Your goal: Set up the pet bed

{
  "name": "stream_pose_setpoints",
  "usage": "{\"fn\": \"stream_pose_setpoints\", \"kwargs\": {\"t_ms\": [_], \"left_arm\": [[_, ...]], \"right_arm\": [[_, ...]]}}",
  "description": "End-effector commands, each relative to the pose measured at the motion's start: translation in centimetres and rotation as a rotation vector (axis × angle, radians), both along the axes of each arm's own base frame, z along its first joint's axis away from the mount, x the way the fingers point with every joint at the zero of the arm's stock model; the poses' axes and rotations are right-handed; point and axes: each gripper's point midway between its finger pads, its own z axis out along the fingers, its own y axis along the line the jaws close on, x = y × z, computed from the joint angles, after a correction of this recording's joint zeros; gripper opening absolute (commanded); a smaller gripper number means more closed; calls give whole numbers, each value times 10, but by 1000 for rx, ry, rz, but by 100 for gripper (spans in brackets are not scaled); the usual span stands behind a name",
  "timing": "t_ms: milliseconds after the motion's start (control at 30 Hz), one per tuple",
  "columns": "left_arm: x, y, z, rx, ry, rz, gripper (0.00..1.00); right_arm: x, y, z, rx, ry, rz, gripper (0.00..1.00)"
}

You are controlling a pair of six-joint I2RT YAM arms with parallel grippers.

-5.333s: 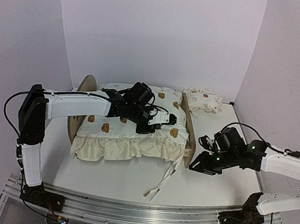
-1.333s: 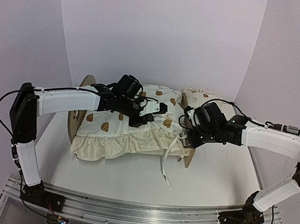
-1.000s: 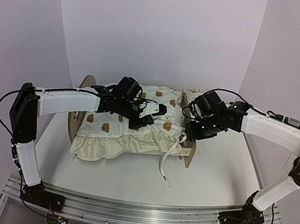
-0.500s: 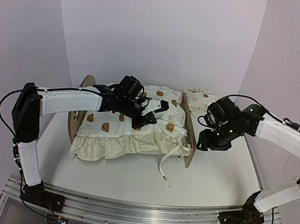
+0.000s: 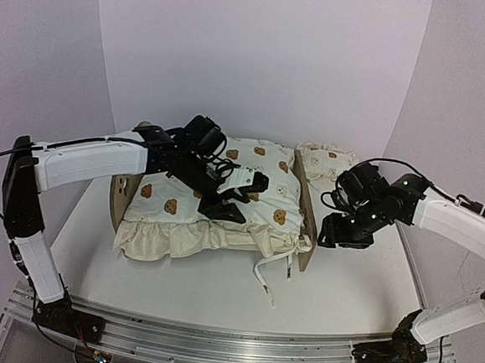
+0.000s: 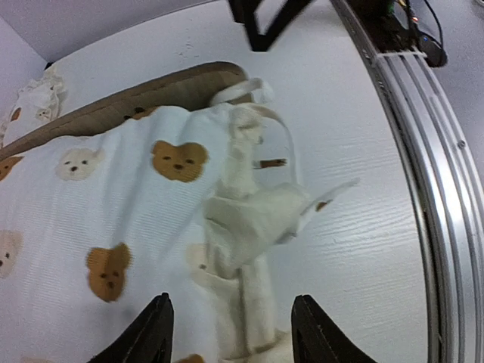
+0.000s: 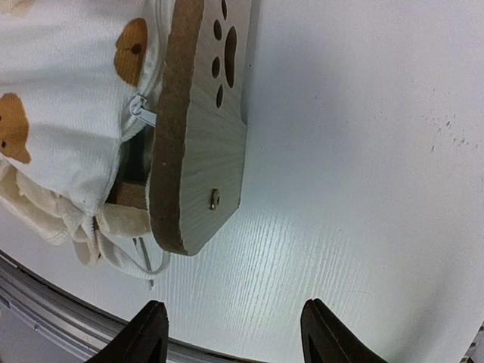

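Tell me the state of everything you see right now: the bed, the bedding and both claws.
pet bed frame: upright on the table.
cushion: lying in the frame, ruffle hanging over the near side, corner by the headboard bunched.
ties: loose, dangling onto the table.
pillow: on the table, outside the frame.
left claw: open, empty, over the cushion.
right claw: open, empty, beside the headboard.

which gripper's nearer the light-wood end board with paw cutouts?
Right. Right gripper hovers just beside the end board's outer face; left gripper is over the cream bear-print cushion.
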Motion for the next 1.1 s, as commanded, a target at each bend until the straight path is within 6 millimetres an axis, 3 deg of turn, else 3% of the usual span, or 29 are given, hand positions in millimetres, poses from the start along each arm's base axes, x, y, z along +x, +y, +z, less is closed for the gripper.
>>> {"fn": "stream_pose_setpoints", "kwargs": {"t_ms": [0, 167, 300, 400, 567, 667, 900, 1067], "left_arm": [[-43, 19, -19, 51, -37, -99, 49], [-12, 9, -42, 103, -75, 6, 62], [-4, 6, -54, 116, -69, 40, 66], [-7, 3, -45, 85, -51, 36, 66], [-13, 1, -25, 43, -41, 24, 66], [-15, 3, -14, 18, -47, 31, 67], [-22, 10, -2, -19, -43, 36, 68], [-24, 12, -1, -26, -49, 38, 68]], "right_arm": [[-6, 0, 5, 60, -18, -16, 60], [-20, -1, -15, 102, 25, -25, 55], [-27, 3, -32, 180, -27, -85, 45], [-29, 21, -37, 171, -215, -61, 41], [-33, 53, -63, 146, -439, -45, 37], [-26, 70, -76, 110, -467, -42, 37], [-15, 64, -109, 71, -494, -139, 42], [-19, 89, -131, 91, -419, -37, 47]]}}
